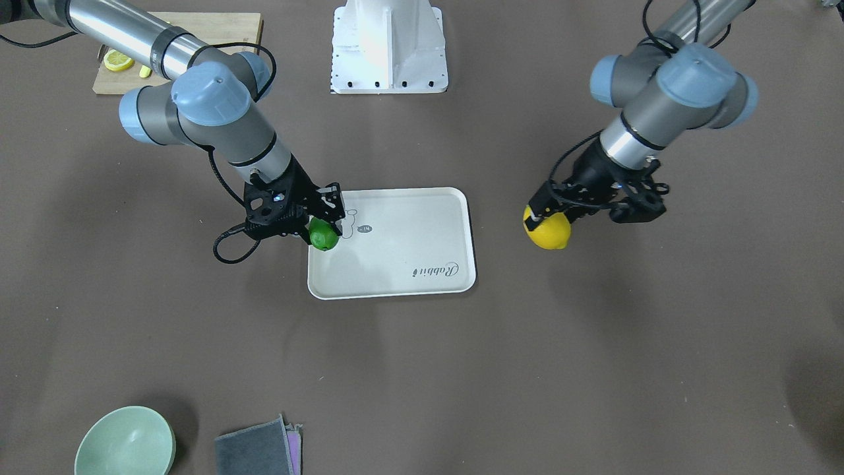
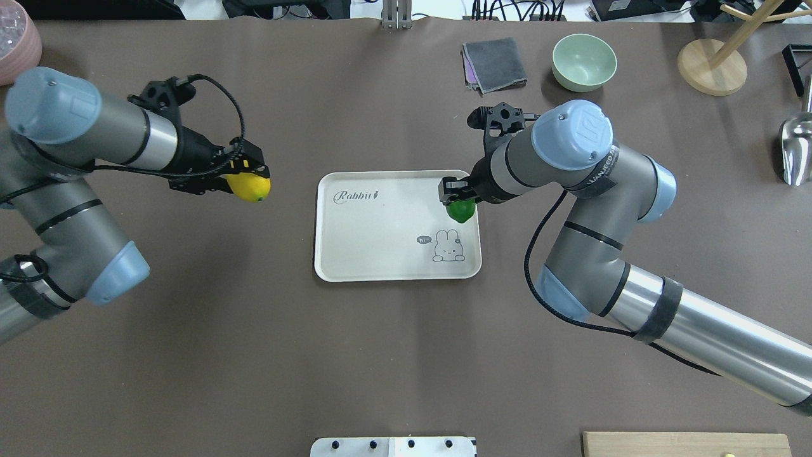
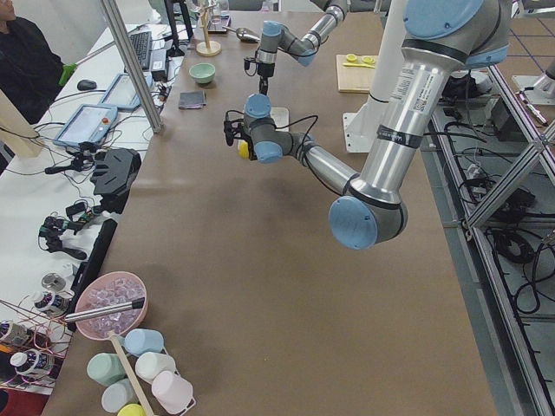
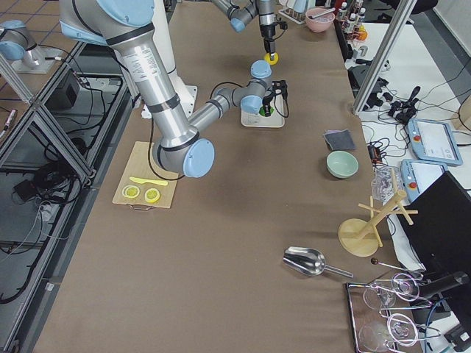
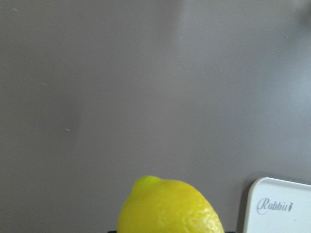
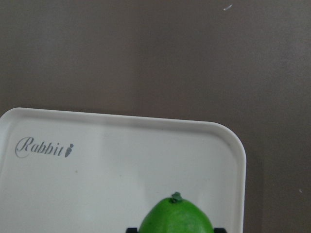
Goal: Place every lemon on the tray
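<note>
The off-white "Rabbit" tray [image 2: 380,241] lies at the table's middle; it also shows in the front view [image 1: 402,264] and both wrist views [image 6: 97,179] [image 5: 282,208]. My right gripper [image 2: 458,200] is shut on the green lemon [image 2: 461,211] and holds it over the tray's right side, as the front view [image 1: 323,235] and right wrist view [image 6: 177,218] show. My left gripper [image 2: 244,181] is shut on the yellow lemon [image 2: 249,187] above bare table, well left of the tray; the lemon also shows in the front view [image 1: 547,229] and left wrist view [image 5: 170,206].
A wooden cutting board [image 1: 217,30] with lemon slices [image 1: 119,61] lies near the robot's right side. A green bowl [image 2: 583,61] and a folded grey cloth [image 2: 493,63] sit at the far edge. A wooden stand [image 2: 710,60] and a metal scoop [image 2: 796,149] are at the far right.
</note>
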`<state>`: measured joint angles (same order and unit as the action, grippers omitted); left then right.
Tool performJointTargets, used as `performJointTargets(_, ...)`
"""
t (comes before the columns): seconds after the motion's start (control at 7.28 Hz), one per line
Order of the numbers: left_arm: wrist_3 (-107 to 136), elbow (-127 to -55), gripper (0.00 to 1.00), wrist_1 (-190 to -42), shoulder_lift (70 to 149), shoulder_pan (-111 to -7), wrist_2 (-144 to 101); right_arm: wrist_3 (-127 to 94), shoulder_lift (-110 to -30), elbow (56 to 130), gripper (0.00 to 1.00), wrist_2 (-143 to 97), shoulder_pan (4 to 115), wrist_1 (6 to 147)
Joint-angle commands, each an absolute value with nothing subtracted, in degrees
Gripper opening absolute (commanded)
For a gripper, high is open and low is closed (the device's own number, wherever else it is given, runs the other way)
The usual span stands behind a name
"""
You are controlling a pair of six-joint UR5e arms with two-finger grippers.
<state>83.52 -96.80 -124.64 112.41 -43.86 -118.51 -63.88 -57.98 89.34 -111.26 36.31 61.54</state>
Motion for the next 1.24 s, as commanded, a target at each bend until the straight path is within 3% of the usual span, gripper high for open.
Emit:
performJointTargets(0.0, 86.30, -96.59, 0.00, -121.56, 116.88, -36.86, -112.79, -64.33, -57.13, 87.37, 0.00, -109.25, 34.11, 61.44)
performJointTargets(0.27, 87.27, -94.67, 0.00, -119.62, 120.83, -33.76, -109.87, -66.18, -56.78, 86.84, 0.00, -107.77, 32.35, 61.43)
performJointTargets(0.55, 87.36, -92.65, 0.00, -119.53, 123.38, -30.95, -106.29, -70.89, -55.64, 86.75, 1.00, -107.49, 32.26, 61.44)
performJointTargets(1.1, 88.33, -86.40, 0.00, -120.06, 126.65, -29.27, -103.45, -71.28, -55.37, 89.46, 1.00, -111.08, 37.08, 62.05)
